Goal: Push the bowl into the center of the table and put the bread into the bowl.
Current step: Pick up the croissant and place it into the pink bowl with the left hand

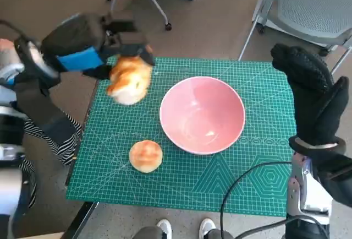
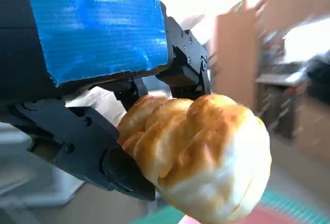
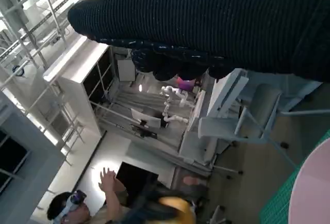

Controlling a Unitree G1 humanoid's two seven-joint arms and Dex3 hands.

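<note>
Even indoor light, motion-blurred bread point(image 1: 130, 79), overexposed hazy left wrist background.

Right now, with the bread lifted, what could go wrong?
1. The left hand holds the braided bread only at one end; most of it hangs free and could slip from the fingers.
2. It is still beside the pink bowl, so an early release lands it on the green mat.
</note>
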